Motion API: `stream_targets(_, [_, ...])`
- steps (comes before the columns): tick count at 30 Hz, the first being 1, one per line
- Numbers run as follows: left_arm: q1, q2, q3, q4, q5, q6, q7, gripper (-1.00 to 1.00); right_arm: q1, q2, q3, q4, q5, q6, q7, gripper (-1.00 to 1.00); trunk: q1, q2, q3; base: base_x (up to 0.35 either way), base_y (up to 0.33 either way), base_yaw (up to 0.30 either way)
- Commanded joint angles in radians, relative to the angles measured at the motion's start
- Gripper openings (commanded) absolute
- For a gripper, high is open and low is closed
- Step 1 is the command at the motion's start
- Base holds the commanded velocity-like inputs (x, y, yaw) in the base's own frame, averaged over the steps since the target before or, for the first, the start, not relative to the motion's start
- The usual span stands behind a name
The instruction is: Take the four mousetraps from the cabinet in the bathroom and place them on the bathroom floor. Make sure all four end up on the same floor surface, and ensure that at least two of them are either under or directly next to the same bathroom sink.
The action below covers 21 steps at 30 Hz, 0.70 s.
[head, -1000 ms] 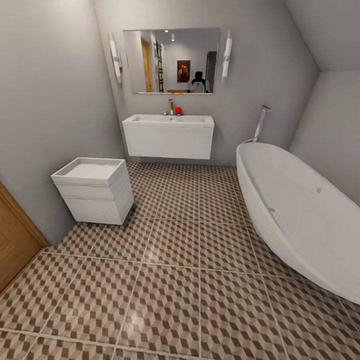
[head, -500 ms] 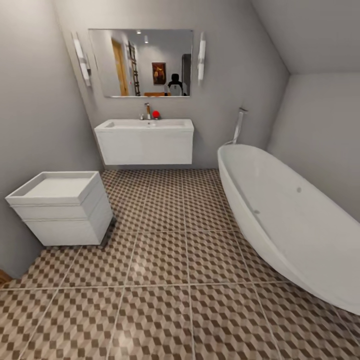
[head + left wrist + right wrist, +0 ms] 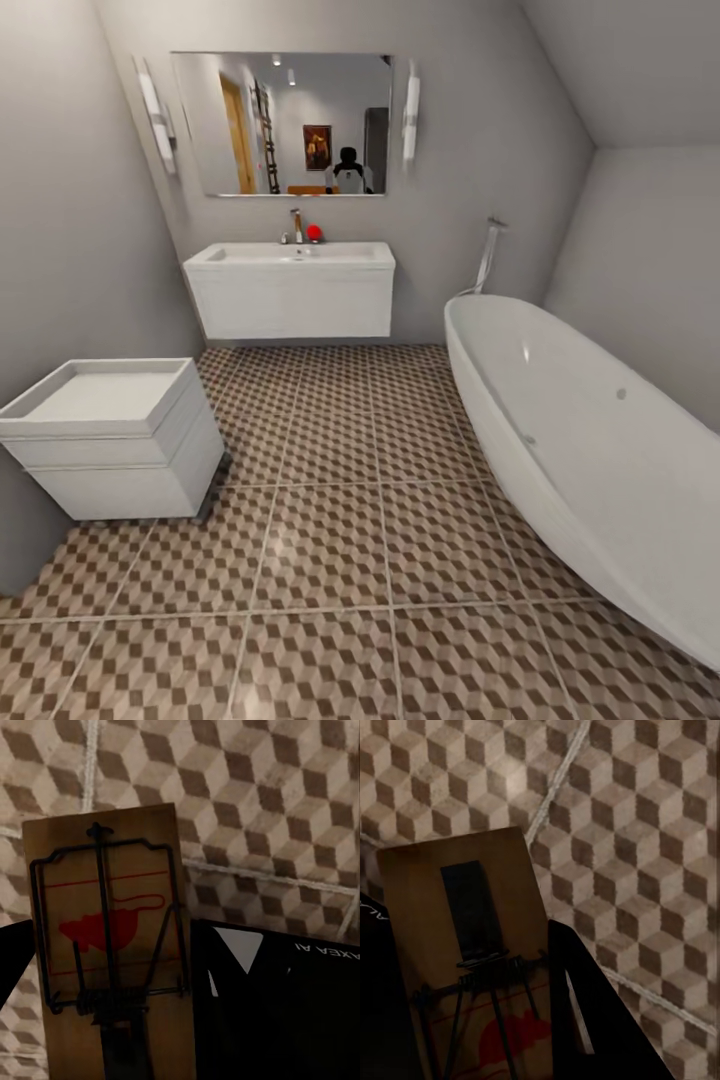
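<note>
Each wrist view shows a mousetrap, a tan wooden board with dark wire and a red mark, held above the bathroom floor (image 3: 330,540). My left gripper (image 3: 124,1039) is shut on one mousetrap (image 3: 105,922), a dark finger at each side of the board. My right gripper (image 3: 472,885) is shut on another mousetrap (image 3: 427,915), with one finger at each side. In the head view the white sink (image 3: 290,255) with its tap (image 3: 297,225) hangs on the far wall, cube-patterned tiles running beneath it. The cabinet is in view.
A white oval bathtub (image 3: 590,450) runs along the right side. A low white drawer unit (image 3: 110,440) stands against the left wall. A mirror (image 3: 285,125) hangs above the sink, and a small red object (image 3: 314,232) sits by the tap.
The camera has turned and advanced: the wooden door at the left edge has left the picture, and the drawer unit and bathtub appear closer. Nothing in the room itself has moved.
</note>
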Motion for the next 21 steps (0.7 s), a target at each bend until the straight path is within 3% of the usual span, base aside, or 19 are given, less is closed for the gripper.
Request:
stream_targets(1, [-0.001, 0.000, -0.001, 0.002, 0.005, 0.002, -0.003, -1.00, -0.001, 0.000, 0.008, 0.001, -0.011, -0.002, 0.004, -1.00, 0.001, 0.000, -0.001, 0.331, 0.134, 0.000])
stream_targets(8, [-0.001, 0.000, -0.001, 0.002, 0.005, 0.002, -0.003, -1.00, -0.001, 0.000, 0.008, 0.001, -0.011, -0.003, 0.003, -1.00, 0.001, 0.000, -0.001, 0.331, 0.106, 0.001])
stream_targets(21, [-0.001, 0.000, -0.001, 0.002, 0.005, 0.001, -0.004, -1.00, 0.000, 0.000, 0.008, 0.001, -0.011, -0.004, 0.003, -1.00, 0.001, 0.000, -0.004, 0.331, 0.006, 0.061])
